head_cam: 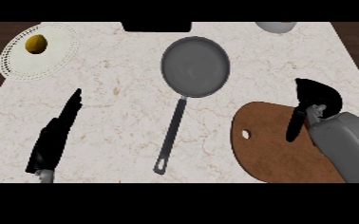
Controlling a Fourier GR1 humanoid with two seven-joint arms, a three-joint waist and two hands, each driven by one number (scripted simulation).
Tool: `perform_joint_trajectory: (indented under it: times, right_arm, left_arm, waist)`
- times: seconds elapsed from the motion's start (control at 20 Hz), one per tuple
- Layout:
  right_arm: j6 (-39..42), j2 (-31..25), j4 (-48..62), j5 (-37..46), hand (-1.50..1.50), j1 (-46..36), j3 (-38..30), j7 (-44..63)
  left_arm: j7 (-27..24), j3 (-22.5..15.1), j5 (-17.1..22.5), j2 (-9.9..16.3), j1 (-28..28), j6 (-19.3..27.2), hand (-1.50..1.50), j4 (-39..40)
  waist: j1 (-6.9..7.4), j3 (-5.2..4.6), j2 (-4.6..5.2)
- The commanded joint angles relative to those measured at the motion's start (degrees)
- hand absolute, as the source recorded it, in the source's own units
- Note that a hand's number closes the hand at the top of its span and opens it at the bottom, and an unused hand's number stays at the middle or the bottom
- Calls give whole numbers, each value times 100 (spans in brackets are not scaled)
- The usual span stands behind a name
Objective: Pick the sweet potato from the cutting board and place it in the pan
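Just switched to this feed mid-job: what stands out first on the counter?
The dark grey round frying pan sits mid-counter, empty, its long handle running toward the near edge. At right, the robot's right hand curls above the brown wooden cutting board; it holds nothing. A small yellow fruit lies on the white plate, far left.

The counter point(126, 118) under my arms looks like pale polished marble, veined in faint brown. The pan point(195, 66) looks like dark grey metal, matt inside with a soft sheen near the middle, and its long handle is darker still. The cutting board point(273, 147) looks like reddish-brown wood with a mottled grain and a dull finish. The plate point(49, 57) appears cream and matt, its rim finely dotted. My left hand point(52, 140) and my right hand point(316, 99) are smooth black; my right forearm point(340, 142) is plain grey with a slight gloss.
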Motion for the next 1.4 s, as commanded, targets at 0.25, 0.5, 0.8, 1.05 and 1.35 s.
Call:
perform_joint_trajectory:
  times: [0.25, 0.5, 0.8, 1.05, 1.35]
  right_arm:
    - [306, 270, 265, 366, -150, 192, -14, 1037]
    - [530, 338, 287, 439, -150, 248, -159, 979]
    - [369, 723, 642, 835, -150, 239, -234, 922]
    - [353, 597, 623, 1134, -150, 542, -376, 594]
    - [219, 674, 931, 1514, -150, 727, -711, 6]
  left_arm:
    - [-29, -25, -116, -53, 255, -52, 0, -175]
    - [-100, 313, 40, -63, -247, -183, 0, 421]
    - [25, 144, -130, -150, 130, -170, 0, -196]
    - [149, 270, -147, -221, -130, -210, 0, -5]
    - [-302, 306, -303, -380, 268, -268, 0, 84]
  waist:
    - [-41, 4, -21]
    - [-97, 0, -10]
    - [-19, 5, -5]
    - [-58, 5, -6]
    - [-38, 6, -3]
